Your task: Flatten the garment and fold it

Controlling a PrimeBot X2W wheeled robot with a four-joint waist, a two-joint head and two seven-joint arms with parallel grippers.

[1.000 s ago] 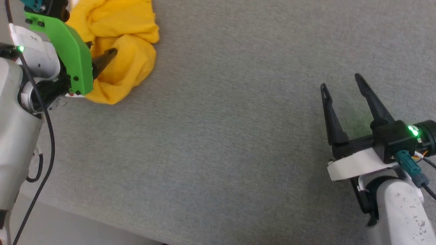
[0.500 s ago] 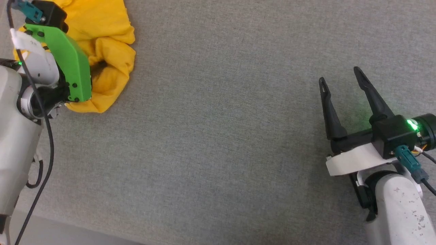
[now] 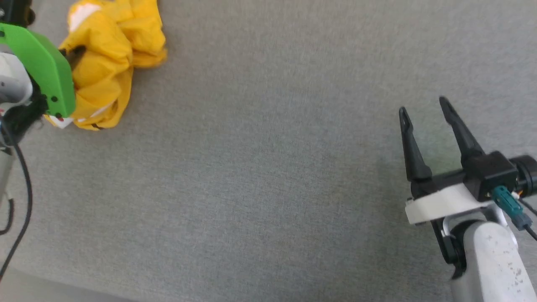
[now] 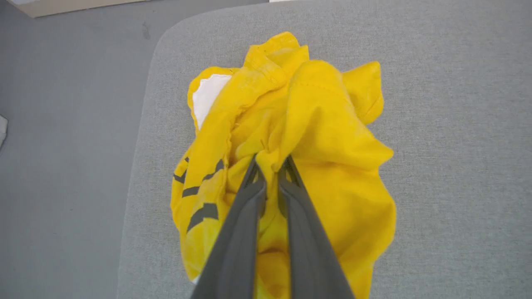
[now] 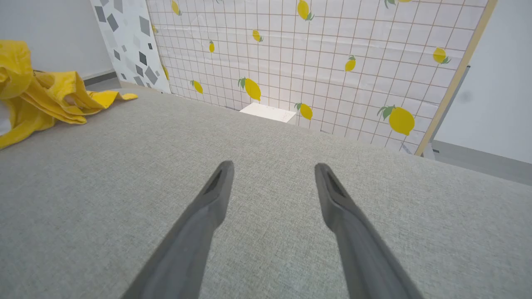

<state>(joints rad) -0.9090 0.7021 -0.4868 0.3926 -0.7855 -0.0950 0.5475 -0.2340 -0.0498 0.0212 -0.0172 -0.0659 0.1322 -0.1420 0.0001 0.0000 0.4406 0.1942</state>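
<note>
Left gripper [image 4: 270, 160] is clamped tight on a fold of the crumpled bright yellow cotton T-shirt [image 4: 324, 124], which is bunched by the grey fabric-covered table's [image 3: 268, 167] corner. Right gripper [image 3: 423, 105] hangs spread wide over that table, well apart.

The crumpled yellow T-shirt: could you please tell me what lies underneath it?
The bright yellow crumpled T-shirt sits on the grey woven fabric surface, near its rounded corner. Whether anything lies beneath the heap cannot be seen; the cloth covers it.
</note>
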